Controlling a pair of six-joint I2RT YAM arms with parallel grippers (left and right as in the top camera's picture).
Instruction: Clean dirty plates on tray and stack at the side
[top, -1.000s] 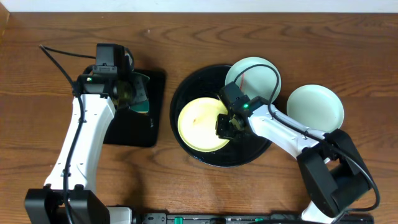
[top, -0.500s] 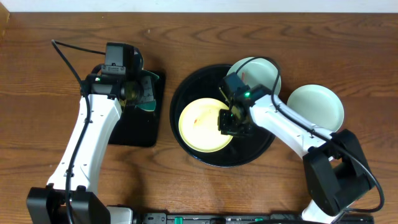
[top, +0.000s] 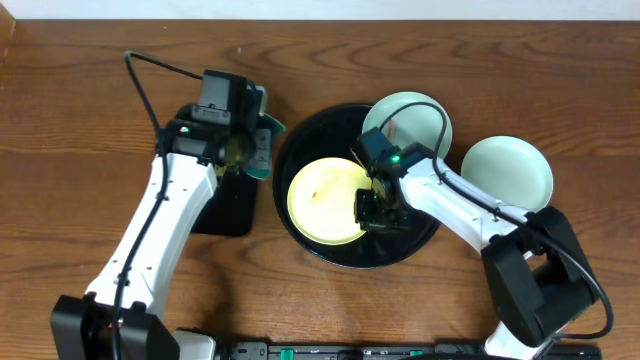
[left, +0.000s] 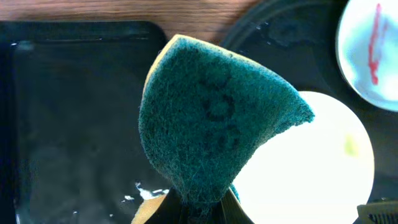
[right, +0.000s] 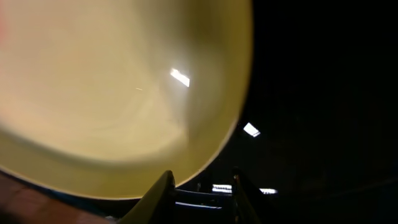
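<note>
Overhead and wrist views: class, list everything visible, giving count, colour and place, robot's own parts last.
table: 1, brown wood
round tray: 1, black, mid-table
rectangular tray: 1, black, left of round tray
yellow plate: 1, yellow, on round tray
smeared plate: 1, blue-green, red streak, over round tray's far right rim
side plate: 1, blue-green, on table right of round tray
sponge: 1, green, above rectangular tray's right edge
left hand: shut on sponge
right hand: at yellow plate's right rim

left gripper (top: 250, 150) grips sponge (top: 266, 125) | right gripper (top: 378, 208) at yellow plate (top: 322, 198), in tray (top: 298, 150) | 1 blue-green plate (top: 507, 172) beside tray
</note>
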